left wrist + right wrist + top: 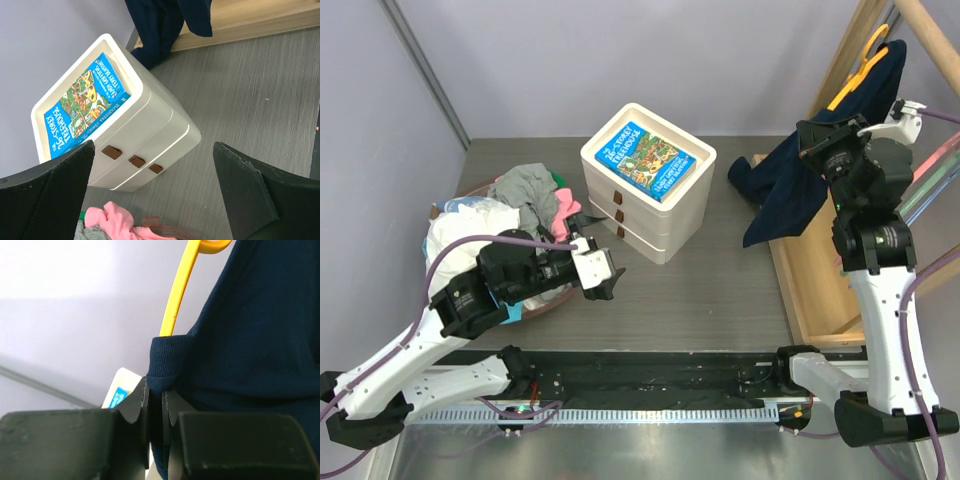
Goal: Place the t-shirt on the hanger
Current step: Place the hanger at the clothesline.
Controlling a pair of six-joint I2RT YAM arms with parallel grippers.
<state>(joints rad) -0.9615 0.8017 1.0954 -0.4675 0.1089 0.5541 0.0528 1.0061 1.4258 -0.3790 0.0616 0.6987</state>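
Navy t-shirt (788, 190) hangs draped at the orange-yellow hanger (860, 68), up at the wooden rack (812, 292) on the table's right edge. Its lower folds trail toward the rack's base. Right gripper (155, 399) is clamped on a ribbed shirt edge just beside the hanger's arm. Left gripper (610, 281) is spread wide and holds nothing. It sits over bare grey table (720, 290), between the clothes pile (510, 215) and the white drawer box (650, 205).
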